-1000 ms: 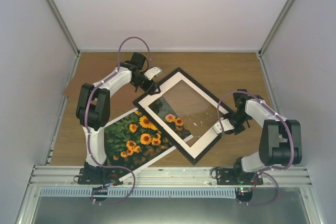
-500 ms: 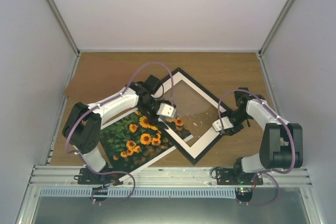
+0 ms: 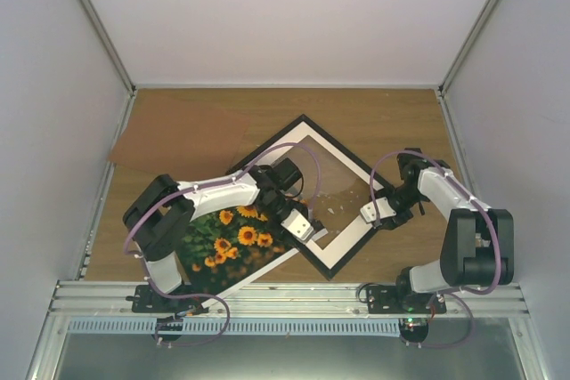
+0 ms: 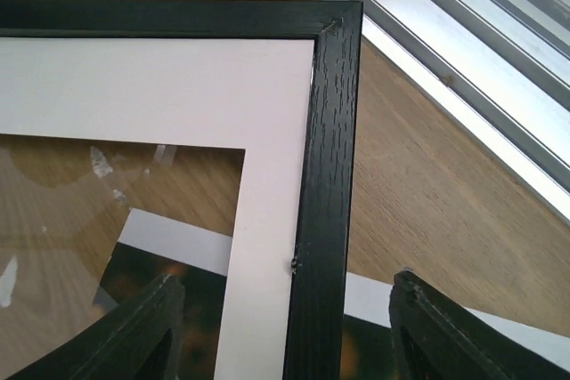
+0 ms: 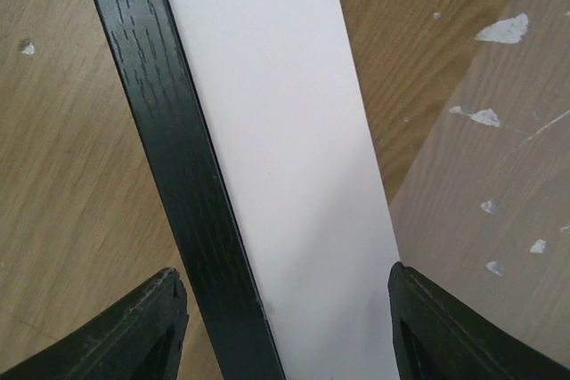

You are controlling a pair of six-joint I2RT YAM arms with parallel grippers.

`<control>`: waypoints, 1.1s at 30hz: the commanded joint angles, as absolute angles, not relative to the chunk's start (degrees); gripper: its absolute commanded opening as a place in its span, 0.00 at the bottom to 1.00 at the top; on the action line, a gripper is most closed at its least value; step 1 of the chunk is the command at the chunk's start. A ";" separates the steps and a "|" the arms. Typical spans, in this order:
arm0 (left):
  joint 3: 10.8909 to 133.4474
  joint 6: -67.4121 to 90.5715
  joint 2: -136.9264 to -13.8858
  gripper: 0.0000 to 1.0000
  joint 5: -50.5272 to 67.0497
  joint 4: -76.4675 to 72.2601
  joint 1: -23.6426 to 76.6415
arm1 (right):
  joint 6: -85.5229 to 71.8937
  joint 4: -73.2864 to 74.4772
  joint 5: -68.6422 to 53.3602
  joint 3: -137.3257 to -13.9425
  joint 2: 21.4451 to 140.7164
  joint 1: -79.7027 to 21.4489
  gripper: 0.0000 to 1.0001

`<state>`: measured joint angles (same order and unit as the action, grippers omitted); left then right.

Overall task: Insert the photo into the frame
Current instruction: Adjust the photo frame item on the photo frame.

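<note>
The black frame lies as a diamond mid-table, with a white mat inside it. The sunflower photo lies flat at the near left, and one corner of it runs under the frame's near-left side. My left gripper hovers open over that side. In the left wrist view its fingers straddle the black bar, with the photo showing beneath. My right gripper stands open over the frame's near-right side, its fingers straddling bar and mat. Neither holds anything.
A brown backing board lies at the far left of the wooden table. A clear smudged sheet covers the mat's window. A metal rail runs along the near edge, close to the frame's lowest corner.
My left arm has swung from the frame's far-left side to its near-left side. My right gripper has opened where it was on the near-right side.
</note>
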<state>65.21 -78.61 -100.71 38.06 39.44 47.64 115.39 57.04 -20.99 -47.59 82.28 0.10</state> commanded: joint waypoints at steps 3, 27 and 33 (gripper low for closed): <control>62.22 -80.09 -103.23 0.60 36.44 34.60 50.67 | 126.60 58.62 -22.51 -50.02 83.58 0.00 0.63; 60.63 -73.89 -102.57 0.07 32.79 31.14 53.53 | 126.67 57.17 -25.44 -48.72 83.60 0.00 0.62; 61.06 -72.92 -101.06 0.49 31.86 29.91 53.06 | 126.16 57.05 -25.58 -48.67 83.38 0.00 0.62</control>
<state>60.88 -75.00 -103.46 32.97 31.42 53.32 115.39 56.99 -24.16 -49.45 83.74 0.10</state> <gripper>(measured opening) 0.207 0.619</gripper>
